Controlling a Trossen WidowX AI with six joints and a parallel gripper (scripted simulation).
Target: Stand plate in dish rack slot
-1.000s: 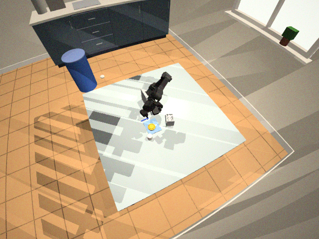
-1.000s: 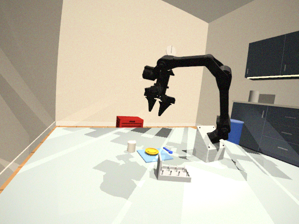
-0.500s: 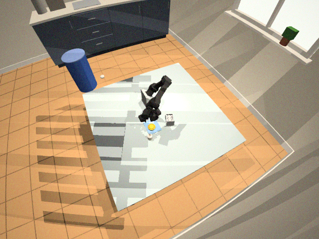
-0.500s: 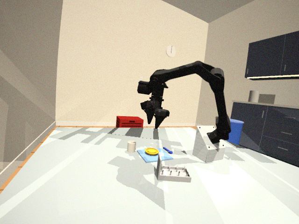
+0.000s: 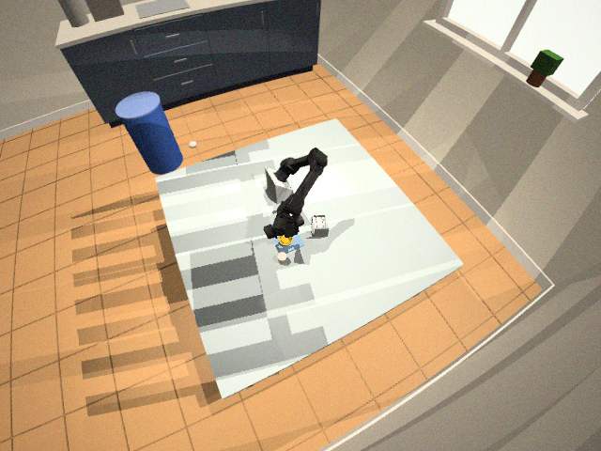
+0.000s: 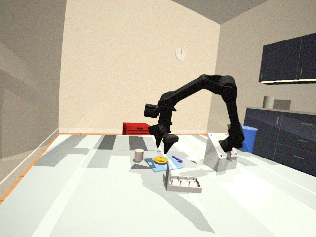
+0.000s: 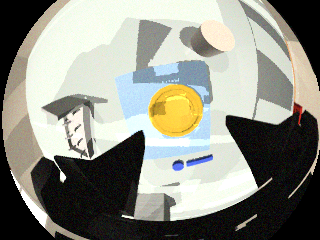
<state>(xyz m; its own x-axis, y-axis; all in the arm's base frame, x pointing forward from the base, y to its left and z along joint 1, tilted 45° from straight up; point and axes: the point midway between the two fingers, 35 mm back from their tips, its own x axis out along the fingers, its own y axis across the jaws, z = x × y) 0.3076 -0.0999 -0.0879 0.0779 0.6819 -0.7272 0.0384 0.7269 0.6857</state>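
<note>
A yellow plate [image 5: 285,240] [image 6: 160,160] [image 7: 176,110] lies flat on a light blue cloth [image 6: 159,168] [image 7: 131,107]. The grey dish rack [image 5: 319,229] [image 6: 183,189] [image 7: 90,131] stands beside the cloth, with short rails in its tray, a taller wall at one end and no plate in it. My gripper [image 6: 161,150] [image 7: 187,127] is open and empty. It points down and hangs above the plate and cloth, with its fingers wide apart. In the top view the arm hides the fingertips.
A pale cylindrical cup [image 5: 282,256] [image 6: 138,155] [image 7: 215,39] stands beside the cloth, on the side away from the arm's base. A blue utensil [image 6: 177,158] [image 7: 199,160] lies on the base side of the cloth. The arm's grey mount [image 5: 274,188] [image 6: 213,158] stands farther back.
</note>
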